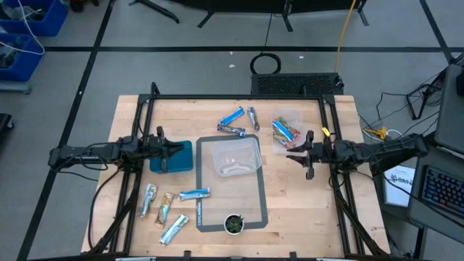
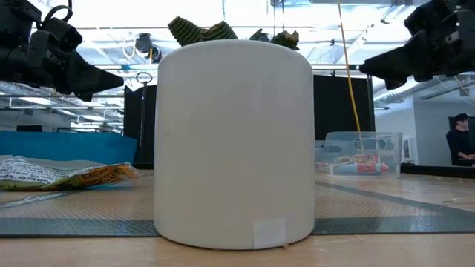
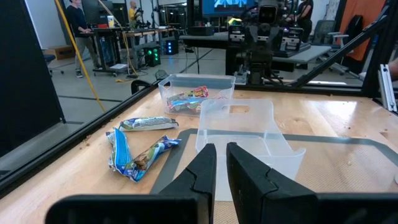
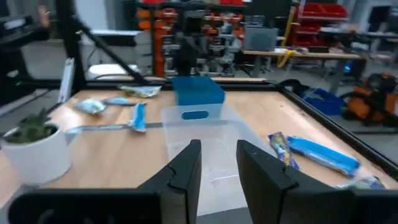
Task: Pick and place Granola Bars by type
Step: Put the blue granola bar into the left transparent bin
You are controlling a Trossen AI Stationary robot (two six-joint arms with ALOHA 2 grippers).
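Note:
Several wrapped granola bars lie flat on the table: three blue and silvery ones (image 1: 233, 122) near the far edge, and several (image 1: 168, 206) at the near left. More bars sit in a small clear tub (image 1: 286, 130). My left gripper (image 1: 176, 152) hovers over a blue bin (image 1: 181, 163), slightly open and empty. My right gripper (image 1: 293, 156) hovers right of a large clear bin (image 1: 233, 156), open and empty. In the left wrist view the fingers (image 3: 216, 167) point at the clear bin (image 3: 239, 121). The right wrist view shows its fingers (image 4: 217, 163) over that bin too (image 4: 205, 134).
A grey mat (image 1: 257, 206) lies under the clear bin. A white pot with a green plant (image 1: 233, 223) stands at the mat's near edge and fills the low view (image 2: 234, 141). A black frame (image 1: 232, 97) borders the table. People show in the room behind.

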